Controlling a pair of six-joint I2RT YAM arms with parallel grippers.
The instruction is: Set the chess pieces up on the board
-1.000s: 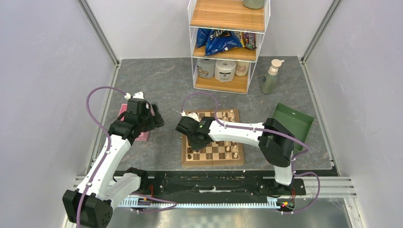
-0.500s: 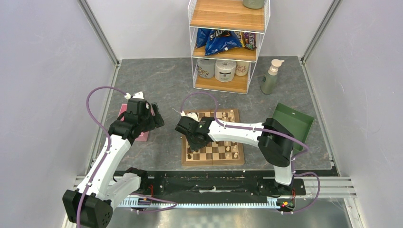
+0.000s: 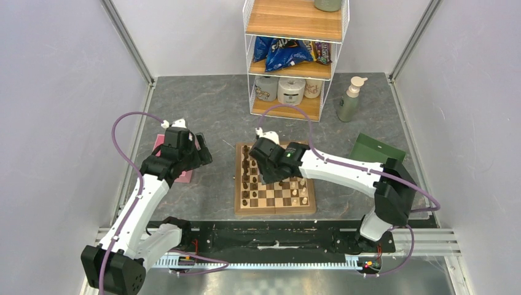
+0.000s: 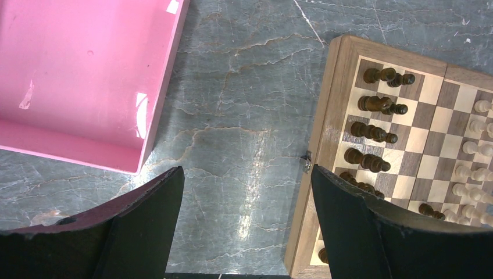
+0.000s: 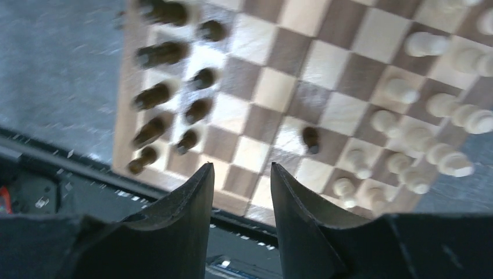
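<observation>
Checking step status, OPERATOR asks: what does the right gripper [image 5: 240, 168] hold, and where is it?
TECHNICIAN: Nothing. Its jaws stand partly apart, and only board shows in the gap. It hangs over the middle of the chessboard [image 3: 274, 211], which lies on the table between the two arms.
OPERATOR: And the left gripper [image 4: 247, 171]?
TECHNICIAN: Spread wide and empty, over bare table between the pink tray [image 4: 87, 75] and the board's left edge.
OPERATOR: State of the pieces?
TECHNICIAN: The dark pieces [image 4: 372, 132] stand in two files along the left edge. The pale pieces [image 5: 401, 90] crowd the right edge. One dark pawn [image 5: 311, 139] stands alone, apart from its files and just beside the pale side.
OPERATOR: Step in hand?
TECHNICIAN: Judged as selection of the next piece. Setup looks nearly done, and the lone pawn is the likely candidate.
OPERATOR: Requirements for the next move?
TECHNICIAN: Centre the jaws over the pawn, descend straight, close on its stem, and lift clear before traversing. Pale pieces stand close by, so a skewed approach could topple them. Whether a square is free in the dark pawn file cannot be told.
OPERATOR: Readable markings?
TECHNICIAN: None. The snack bags [image 3: 289, 52] on the wire shelf [image 3: 289, 18] carry print too small to read. The pump bottle [image 3: 349, 101] shows no legible label.
</observation>
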